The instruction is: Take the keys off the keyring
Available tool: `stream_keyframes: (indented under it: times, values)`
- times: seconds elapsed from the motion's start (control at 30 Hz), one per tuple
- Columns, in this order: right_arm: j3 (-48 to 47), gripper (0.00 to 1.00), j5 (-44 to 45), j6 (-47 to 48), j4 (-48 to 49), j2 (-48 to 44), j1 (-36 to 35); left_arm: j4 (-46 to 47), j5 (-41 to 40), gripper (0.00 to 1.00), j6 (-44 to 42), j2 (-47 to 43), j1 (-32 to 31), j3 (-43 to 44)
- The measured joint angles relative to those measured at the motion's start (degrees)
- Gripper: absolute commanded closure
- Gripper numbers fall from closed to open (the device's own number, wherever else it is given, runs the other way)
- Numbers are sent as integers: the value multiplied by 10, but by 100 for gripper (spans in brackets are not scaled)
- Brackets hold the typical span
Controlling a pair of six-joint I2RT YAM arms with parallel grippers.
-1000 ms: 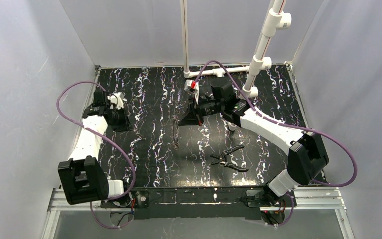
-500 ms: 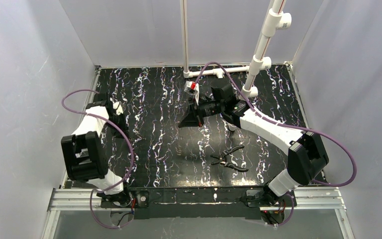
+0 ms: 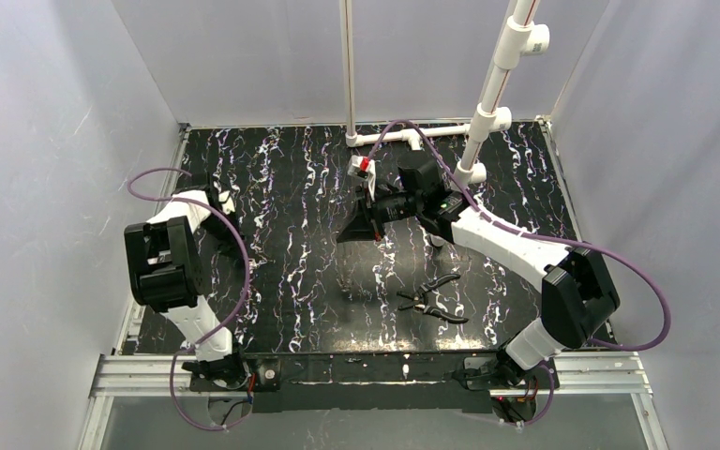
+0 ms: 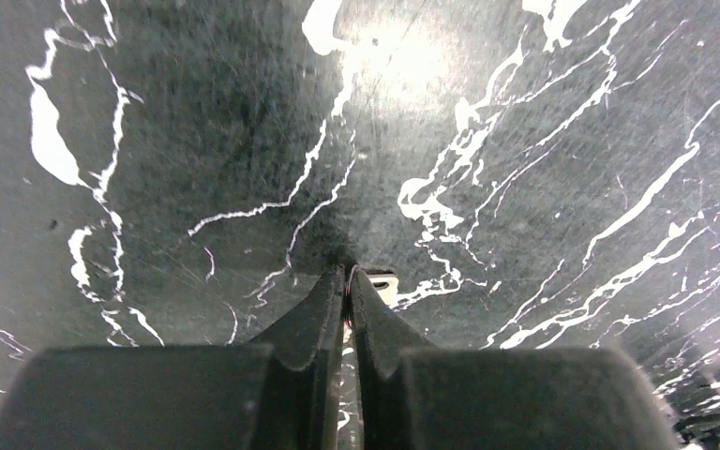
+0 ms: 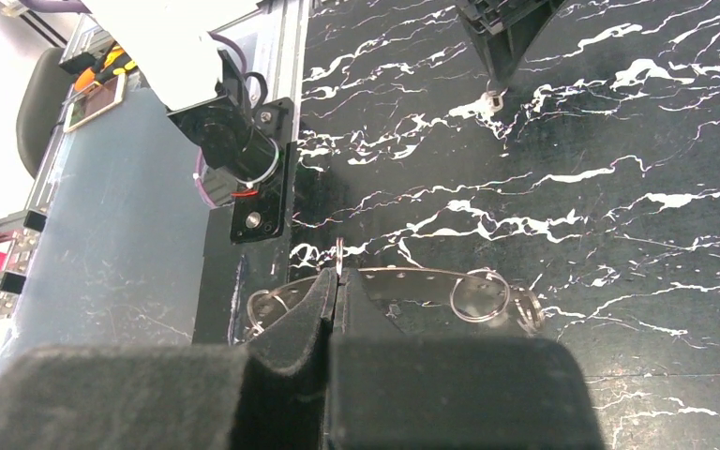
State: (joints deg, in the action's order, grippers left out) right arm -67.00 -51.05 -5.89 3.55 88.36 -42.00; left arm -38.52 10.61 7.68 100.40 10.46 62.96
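In the right wrist view my right gripper (image 5: 338,281) is shut on a thin upright wire loop of the keyring (image 5: 412,277). The keyring is a silvery perforated band that curves behind the fingers, with small split rings (image 5: 479,295) hanging on its right side. In the top view this gripper (image 3: 352,230) hovers over the table's middle and hides the keyring. My left gripper (image 4: 348,274) is shut, tips near the table at the far left (image 3: 223,217). A small silvery piece (image 4: 382,282) sits at its tips and also shows in the right wrist view (image 5: 494,99).
Black-handled pliers (image 3: 429,300) lie on the marbled black table (image 3: 291,281) in front of the right arm. White pipe stands (image 3: 476,131) rise at the back. A small red-and-white piece (image 3: 363,167) sits near the right wrist. The left arm's base (image 5: 234,141) stands at the table edge.
The left arm has folded up, its elbow moving back toward the far left, while its gripper stays at the left side. The right arm has hardly moved.
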Motion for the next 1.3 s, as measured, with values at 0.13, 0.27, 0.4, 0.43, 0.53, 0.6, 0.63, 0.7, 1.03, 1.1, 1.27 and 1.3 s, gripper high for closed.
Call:
stream_keyframes:
  times: [0.13,0.27,0.4,0.43,0.53,0.6,0.63,0.7,1.03,1.1,1.27,1.3]
  values:
    - [4,99,2,-3,2,0,0,12,-7,71,-5,5,0,6]
    - [8,99,7,-11,16,1,0,7,-6,57,-9,2,0,6]
    - [26,99,19,-31,44,3,0,-5,-3,36,-14,-22,0,10]
    - [31,99,23,-36,51,4,0,-7,-2,31,-17,-31,0,11]
    - [49,99,41,-62,80,12,0,-14,15,29,-25,-86,0,17]
    - [58,99,54,-82,100,22,0,-14,39,28,-33,-129,0,21]
    - [61,99,60,-94,110,27,0,-15,55,25,-38,-153,-1,21]
    - [70,99,73,-113,135,37,0,-18,97,24,-48,-202,-5,20]
    - [89,99,127,-198,212,59,0,12,330,27,-86,-377,-95,-50]
    - [92,99,134,-210,225,59,0,28,348,28,-84,-395,-128,-74]
    - [97,99,139,-229,245,66,-1,74,346,34,-66,-418,-202,-112]
    - [97,99,141,-232,246,68,-2,84,340,34,-61,-417,-216,-113]
